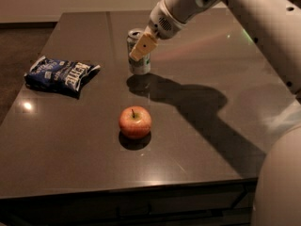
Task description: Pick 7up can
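The 7up can (pixel 140 65) is a pale green and silver can with a silver top, at the far middle of the dark table (pixel 197 140). My gripper (pixel 139 51) reaches in from the upper right and is shut on the can. One tan finger (pixel 143 46) lies across the can's front; the other is hidden behind it. The can is upright and sits slightly above its shadow on the table.
A red apple (pixel 135 122) lies in front of the can, nearer the camera. A blue chip bag (pixel 60 76) lies at the left. My arm (pixel 244 18) crosses the upper right and casts a broad shadow over the table's right half.
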`<state>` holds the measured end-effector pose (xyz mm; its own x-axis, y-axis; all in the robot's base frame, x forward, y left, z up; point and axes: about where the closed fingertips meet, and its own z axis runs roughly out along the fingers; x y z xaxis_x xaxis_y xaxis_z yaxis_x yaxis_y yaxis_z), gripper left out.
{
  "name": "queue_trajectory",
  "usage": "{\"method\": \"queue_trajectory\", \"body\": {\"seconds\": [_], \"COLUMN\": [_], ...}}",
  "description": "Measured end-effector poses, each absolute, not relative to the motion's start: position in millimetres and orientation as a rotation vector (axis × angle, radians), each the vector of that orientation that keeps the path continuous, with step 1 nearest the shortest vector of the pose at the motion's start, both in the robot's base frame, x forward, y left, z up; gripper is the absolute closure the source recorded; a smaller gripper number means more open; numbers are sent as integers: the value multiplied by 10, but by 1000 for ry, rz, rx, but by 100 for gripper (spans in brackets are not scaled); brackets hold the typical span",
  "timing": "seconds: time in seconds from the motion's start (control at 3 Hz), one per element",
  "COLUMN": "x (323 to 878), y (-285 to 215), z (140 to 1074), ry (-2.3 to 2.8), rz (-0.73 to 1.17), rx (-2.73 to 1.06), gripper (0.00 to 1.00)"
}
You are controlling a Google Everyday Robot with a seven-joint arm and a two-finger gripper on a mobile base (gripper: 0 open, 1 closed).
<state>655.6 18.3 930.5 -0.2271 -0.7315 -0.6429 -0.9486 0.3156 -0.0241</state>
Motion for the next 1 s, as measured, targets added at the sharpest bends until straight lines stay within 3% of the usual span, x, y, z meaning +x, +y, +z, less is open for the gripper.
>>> {"method": "queue_trajectory", "body": {"seconds": [1.0], "x": [6311], "y": [143], "z": [9975], "ry": [1936], "rz": [480], "rx": [-1580], "gripper": [100]}}
